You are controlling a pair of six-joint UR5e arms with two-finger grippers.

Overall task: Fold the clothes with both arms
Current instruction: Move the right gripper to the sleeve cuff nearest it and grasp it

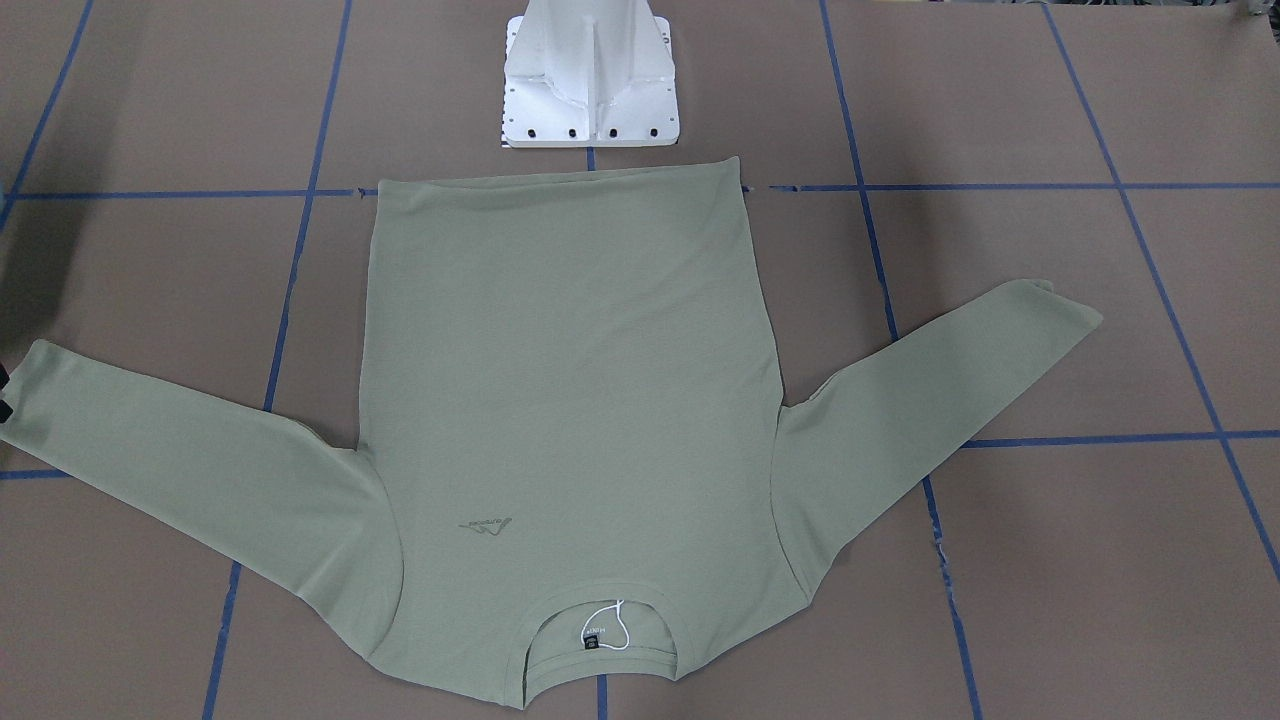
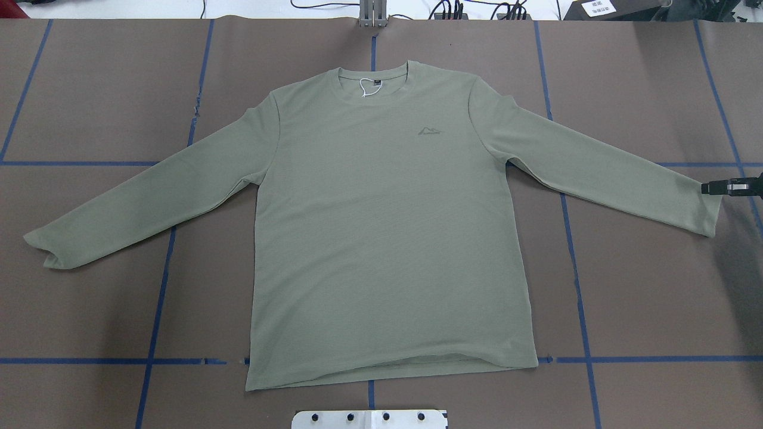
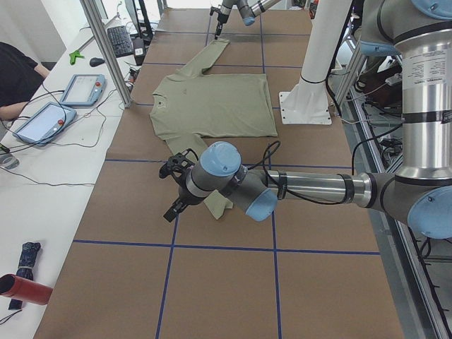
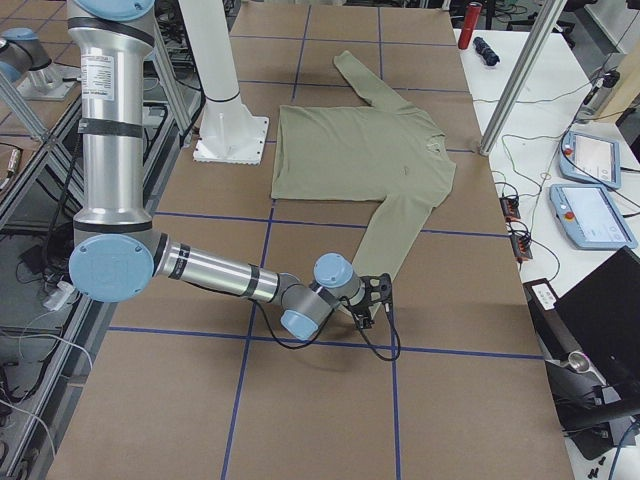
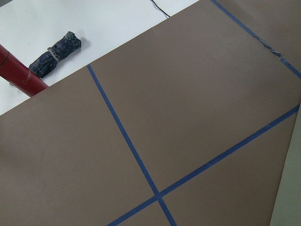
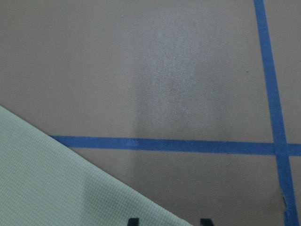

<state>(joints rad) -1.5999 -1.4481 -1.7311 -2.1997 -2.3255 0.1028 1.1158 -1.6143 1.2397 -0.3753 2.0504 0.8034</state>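
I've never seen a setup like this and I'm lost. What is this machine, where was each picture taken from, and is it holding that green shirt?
It is a robot with two jointed metal arms mounted on a white pedestal, and each arm ends in a two-finger claw. Two pictures look down on the table, one from behind the robot and one facing it. Two more look along the table from its ends. The last two come from small cameras on the wrists. On the brown, blue-taped table a pale green long-sleeved shirt lies flat, front up, with its sleeves spread. Nothing looks held. The right claw is open at the end of one sleeve. The left claw hangs well above the table, out by the other sleeve's end, but I cannot tell whether it is open.
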